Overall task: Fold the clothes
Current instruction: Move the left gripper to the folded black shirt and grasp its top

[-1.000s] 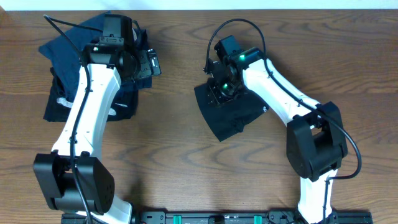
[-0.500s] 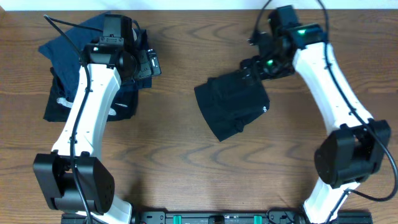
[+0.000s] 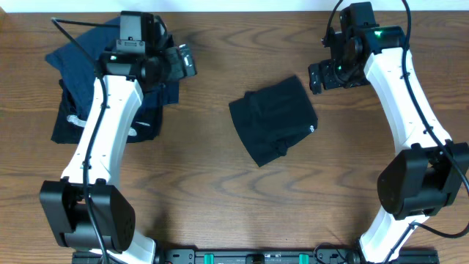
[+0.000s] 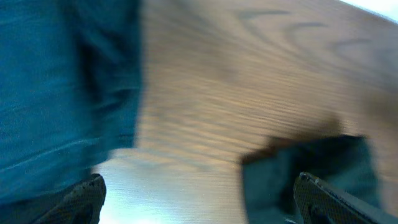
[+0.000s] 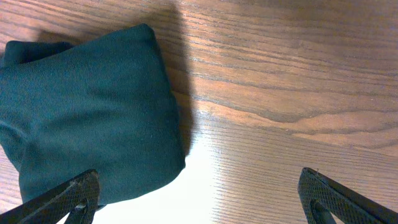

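At far left, the navy pile (image 3: 73, 59) lies under my left arm. The left gripper (image 3: 181, 62) hangs just past the pile's edge with its fingers spread wide and nothing between them, though that wrist view is blurred. The black top (image 3: 275, 121) lies folded into a compact, skewed bundle in the middle of the table (image 3: 220, 198), apart from both tools. My right gripper (image 3: 325, 75) is nearer, just off the bundle's upper-right corner, jaws fully apart and empty. I judge any further fold falls to the left one.

left arm (image 3: 102, 123) white links, black joints | right arm (image 3: 403, 95) same | black cables (image 3: 69, 33) | green LED (image 3: 377, 32)
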Tool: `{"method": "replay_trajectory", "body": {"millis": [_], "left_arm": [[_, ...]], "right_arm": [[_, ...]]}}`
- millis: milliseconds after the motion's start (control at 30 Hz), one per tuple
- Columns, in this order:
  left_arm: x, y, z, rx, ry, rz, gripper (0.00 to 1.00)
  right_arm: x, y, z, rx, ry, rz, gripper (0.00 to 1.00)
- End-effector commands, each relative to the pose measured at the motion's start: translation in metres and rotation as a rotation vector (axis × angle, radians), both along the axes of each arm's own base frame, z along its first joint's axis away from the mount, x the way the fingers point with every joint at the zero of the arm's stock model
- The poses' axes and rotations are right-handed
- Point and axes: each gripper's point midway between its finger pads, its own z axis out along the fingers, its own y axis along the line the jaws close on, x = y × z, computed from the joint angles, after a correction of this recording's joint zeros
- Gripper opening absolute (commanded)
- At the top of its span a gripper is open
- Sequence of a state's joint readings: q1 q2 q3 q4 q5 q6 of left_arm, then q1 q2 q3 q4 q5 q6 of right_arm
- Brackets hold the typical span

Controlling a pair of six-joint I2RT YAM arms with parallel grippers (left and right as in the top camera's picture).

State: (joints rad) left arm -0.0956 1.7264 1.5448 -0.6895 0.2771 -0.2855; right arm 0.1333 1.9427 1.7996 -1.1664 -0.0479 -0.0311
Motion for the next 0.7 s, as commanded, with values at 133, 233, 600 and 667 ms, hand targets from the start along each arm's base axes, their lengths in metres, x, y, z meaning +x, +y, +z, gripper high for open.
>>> {"method": "replay_trajectory", "body": {"millis": [133,233,600,667], "left_arm": [[-0.011,-0.1,0.011,-0.214,-0.031,-0.273,0.8],[-0.013,-0.134,0.011,-0.218,-0.067,-0.353,0.06],[-0.032,-0.212,-0.042,-0.297,0.055,-0.474,0.06],[-0.038,-0.227,-0.046,-0.372,0.081,-0.539,0.06]], "right_arm": [[0.002,-0.003,0.006,-0.015,-0.019,0.005,0.99],[0.002,-0.003,0.006,-0.015,-0.019,0.005,0.99],[0.002,-0.003,0.006,-0.015,-0.019,0.006,0.99],[0.002,-0.003,0.006,-0.015,-0.019,0.006,0.99]]}}
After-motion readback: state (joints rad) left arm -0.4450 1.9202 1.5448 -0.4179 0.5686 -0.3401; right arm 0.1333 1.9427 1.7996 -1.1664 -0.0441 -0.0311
